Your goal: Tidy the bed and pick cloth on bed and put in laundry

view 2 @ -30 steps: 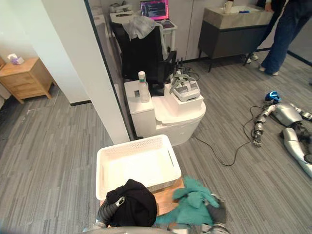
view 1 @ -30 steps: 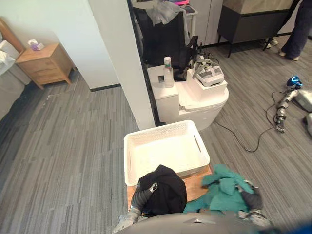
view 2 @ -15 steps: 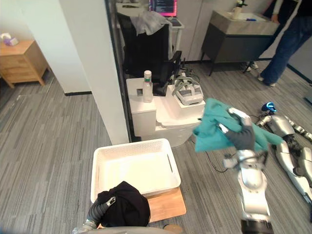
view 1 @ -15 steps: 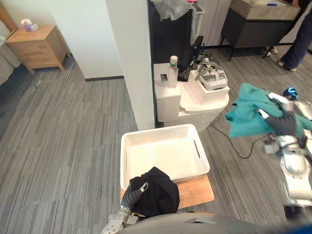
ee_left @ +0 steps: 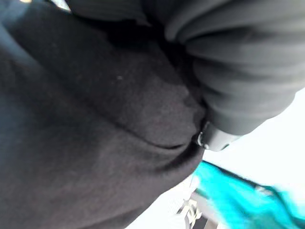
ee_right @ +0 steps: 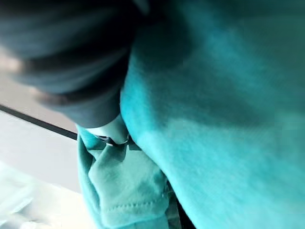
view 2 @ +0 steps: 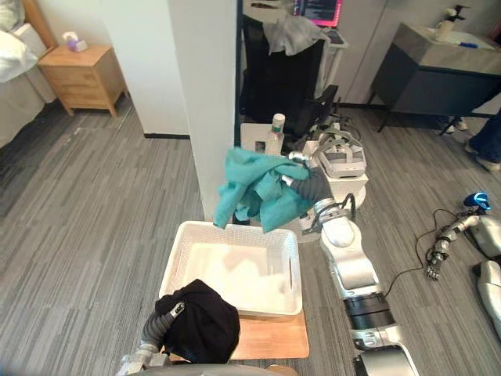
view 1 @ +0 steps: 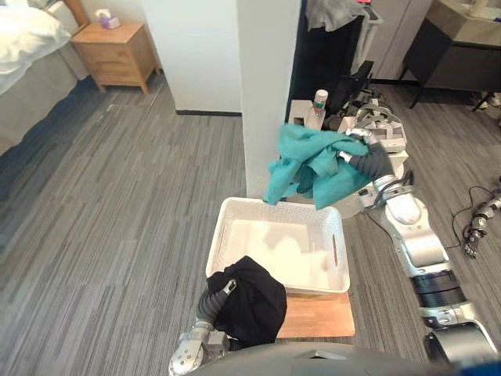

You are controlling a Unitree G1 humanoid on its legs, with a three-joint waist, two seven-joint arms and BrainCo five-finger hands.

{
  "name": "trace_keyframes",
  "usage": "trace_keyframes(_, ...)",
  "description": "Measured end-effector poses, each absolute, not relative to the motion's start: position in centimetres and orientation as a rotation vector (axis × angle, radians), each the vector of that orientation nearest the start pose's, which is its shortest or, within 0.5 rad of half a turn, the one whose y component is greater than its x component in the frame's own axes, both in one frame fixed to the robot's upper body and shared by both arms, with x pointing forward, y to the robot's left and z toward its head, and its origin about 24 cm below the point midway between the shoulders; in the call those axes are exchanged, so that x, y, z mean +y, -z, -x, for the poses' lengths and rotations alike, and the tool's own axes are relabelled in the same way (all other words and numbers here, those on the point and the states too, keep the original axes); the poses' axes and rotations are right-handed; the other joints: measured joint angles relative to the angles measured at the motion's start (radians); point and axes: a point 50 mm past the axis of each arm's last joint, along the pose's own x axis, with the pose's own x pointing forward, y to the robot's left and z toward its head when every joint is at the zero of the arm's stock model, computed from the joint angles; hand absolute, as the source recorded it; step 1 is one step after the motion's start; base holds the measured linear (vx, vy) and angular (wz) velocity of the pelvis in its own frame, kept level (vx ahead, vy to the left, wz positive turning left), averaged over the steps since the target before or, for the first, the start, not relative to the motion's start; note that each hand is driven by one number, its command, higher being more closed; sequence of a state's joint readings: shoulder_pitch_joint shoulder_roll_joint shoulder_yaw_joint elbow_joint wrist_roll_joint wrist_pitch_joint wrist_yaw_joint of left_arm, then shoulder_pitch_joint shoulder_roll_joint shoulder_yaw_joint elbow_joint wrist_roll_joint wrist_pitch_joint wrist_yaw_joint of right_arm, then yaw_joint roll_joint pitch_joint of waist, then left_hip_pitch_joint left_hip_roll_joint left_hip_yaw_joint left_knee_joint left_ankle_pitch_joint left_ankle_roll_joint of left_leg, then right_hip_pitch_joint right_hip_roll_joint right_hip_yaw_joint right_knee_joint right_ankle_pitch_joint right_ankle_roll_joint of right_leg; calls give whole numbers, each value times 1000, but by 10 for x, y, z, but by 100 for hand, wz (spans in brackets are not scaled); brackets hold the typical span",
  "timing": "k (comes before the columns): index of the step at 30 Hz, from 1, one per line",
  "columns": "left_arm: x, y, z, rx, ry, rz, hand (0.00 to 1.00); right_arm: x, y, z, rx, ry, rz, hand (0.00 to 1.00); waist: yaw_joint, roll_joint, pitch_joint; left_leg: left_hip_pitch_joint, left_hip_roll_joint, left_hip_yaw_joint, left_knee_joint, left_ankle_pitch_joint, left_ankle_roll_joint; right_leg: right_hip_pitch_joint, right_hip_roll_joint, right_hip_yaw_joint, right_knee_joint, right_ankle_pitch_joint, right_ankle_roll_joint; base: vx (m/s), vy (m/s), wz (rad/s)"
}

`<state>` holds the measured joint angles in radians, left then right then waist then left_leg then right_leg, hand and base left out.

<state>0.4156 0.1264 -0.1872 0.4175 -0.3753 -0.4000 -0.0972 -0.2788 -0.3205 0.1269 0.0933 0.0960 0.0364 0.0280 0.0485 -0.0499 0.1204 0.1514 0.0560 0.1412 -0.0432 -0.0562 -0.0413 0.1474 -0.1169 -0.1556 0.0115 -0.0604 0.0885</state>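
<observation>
A teal cloth (view 1: 313, 164) hangs bunched from my right hand (view 1: 373, 161), which is shut on it above the far rim of the white laundry basket (view 1: 337, 258). The cloth's lower corner dangles just over that rim. The basket holds nothing and sits on a low wooden stool (view 1: 317, 317). A black cloth (view 1: 252, 304) is bundled over my left hand (view 1: 213, 299) at the basket's near left corner, partly over the rim. Up close, the black cloth (ee_left: 86, 143) and the teal cloth (ee_right: 228, 143) cover each hand.
A white pillar (view 1: 266, 78) rises right behind the basket. Beside it a low white cabinet carries a bottle (view 1: 317, 108) and a headset (view 1: 383, 129). A bed (view 1: 23, 55) and a wooden nightstand (view 1: 117, 51) stand far left. Another robot (view 2: 470, 227) lies on the floor at right.
The camera has turned. My right arm has swung the teal cloth from out at the right to above the basket's far rim. The black cloth stays at the near corner.
</observation>
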Motion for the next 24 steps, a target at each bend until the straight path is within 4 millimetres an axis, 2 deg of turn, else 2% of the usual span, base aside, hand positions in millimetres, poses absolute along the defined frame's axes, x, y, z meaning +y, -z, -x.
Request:
trace_keyframes(4,175,83,-117,404,-72,216,100,-152,-43,-303,89,-164,213,100,1,6,20,1,-9,-25,-54,48,2,-9,-5,-23,-4,-7,3,-110,-40,17)
trace_keyframes(8,182,82,-122,390,-95,208,100,-138,-18,-298,183,-160,190,100,7,6,33,-24,-10,-49,-55,66,0,-27,-7,-51,-3,-10,3,-109,-33,18)
trace_keyframes(10,184,79,-128,383,-89,194,100,-132,-5,-296,228,-149,188,100,26,5,48,-37,-8,-58,-55,73,-1,-36,-5,-54,-3,-9,5,-56,-22,12)
trace_keyframes(12,186,77,-133,371,-92,192,100,-126,6,-295,271,-139,181,100,31,3,59,-60,-8,-72,-56,80,-2,-47,-4,-66,-7,-7,5,-68,-18,20)
trace_keyframes(17,194,62,-163,262,-99,196,100,-118,16,-309,333,-133,212,100,62,4,142,-138,-8,-72,-54,109,3,-104,-1,-67,-31,35,5,-43,5,3)
trace_keyframes(19,199,54,-175,193,-112,208,100,-108,21,-308,348,-168,224,100,78,1,185,-139,-10,-70,-54,115,4,-105,-2,-65,-37,44,4,0,0,0)
trace_keyframes(22,200,37,-195,78,-104,198,100,-89,29,-305,367,-225,234,100,84,-3,222,-163,-6,-70,-54,118,5,-126,1,-64,-38,63,-1,-1,4,3)
trace_keyframes(24,199,25,-210,18,-100,194,100,-82,24,-310,348,-239,249,100,91,-5,249,-179,-4,-70,-54,123,5,-143,4,-60,-38,74,-7,-1,3,-2)
